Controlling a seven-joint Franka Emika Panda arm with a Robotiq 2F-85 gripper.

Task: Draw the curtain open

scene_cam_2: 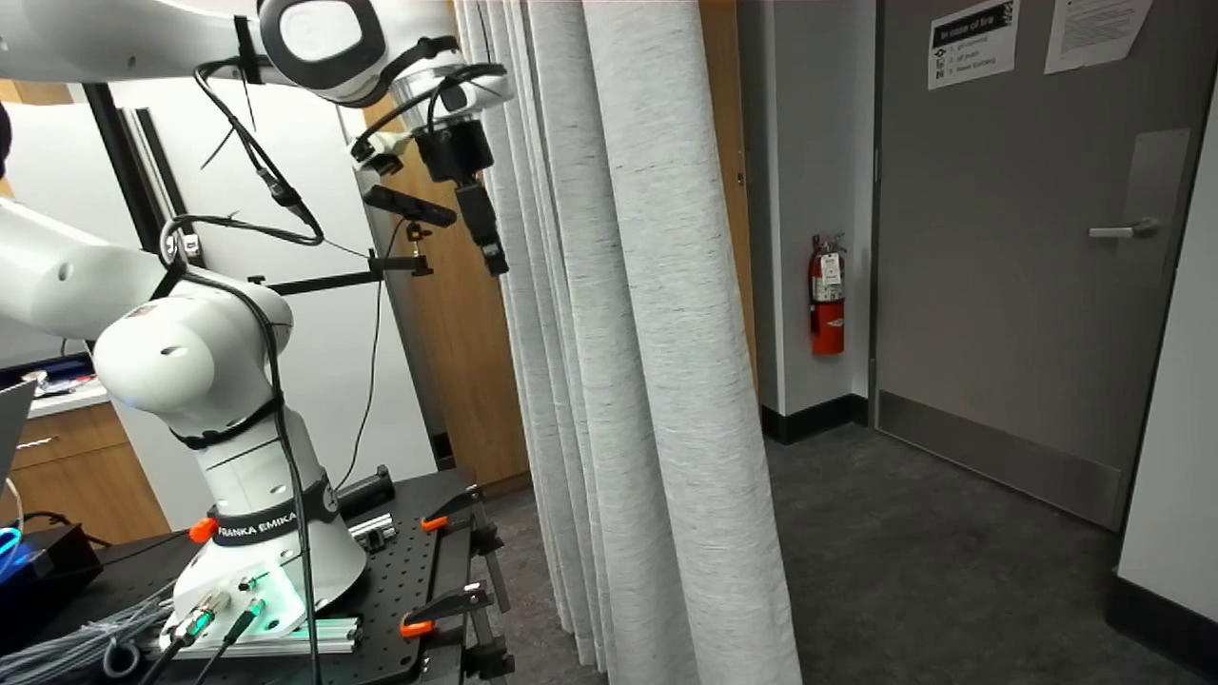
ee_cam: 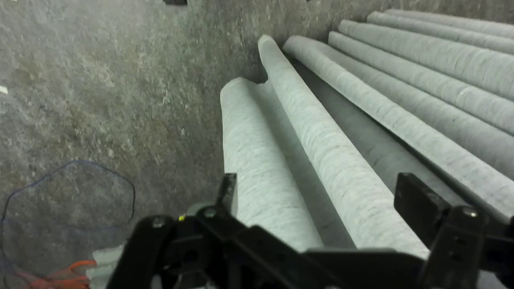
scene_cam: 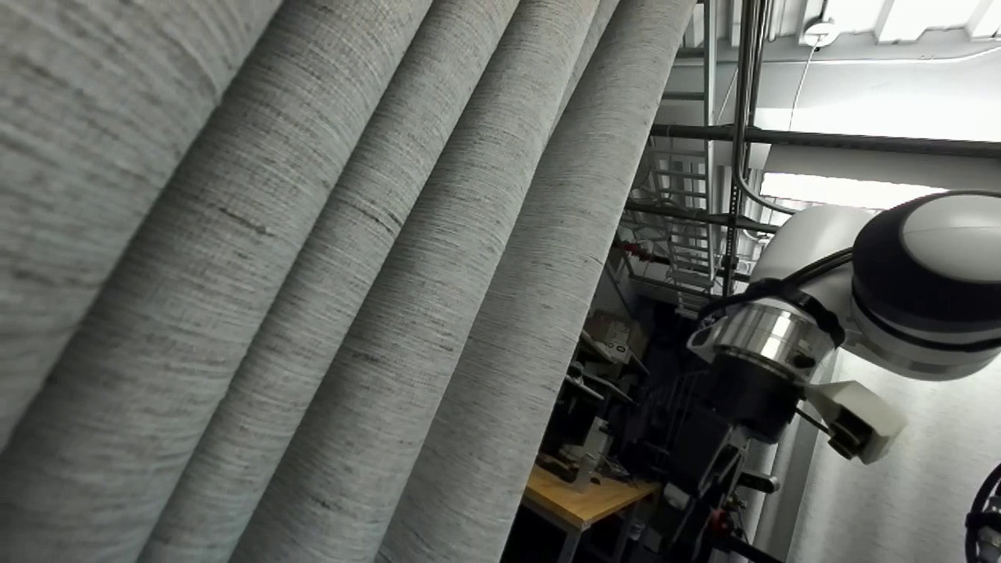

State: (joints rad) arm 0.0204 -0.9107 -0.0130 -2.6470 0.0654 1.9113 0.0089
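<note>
Black bench [scene_cam_2: 392, 573] bears robot base [scene_cam_2: 266, 563]; cables [scene_cam_2: 100, 632] lie alongside.

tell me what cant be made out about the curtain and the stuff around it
Curtain: its top is cut off by the upper edge in both exterior views.
Wood panel: partly hidden behind the curtain in an exterior view.
Right-hand notice: print too small to read, sheet cut off by the upper edge in an exterior view.
Orange shape: blurred and cut off by the lower edge in the wrist view.
</note>
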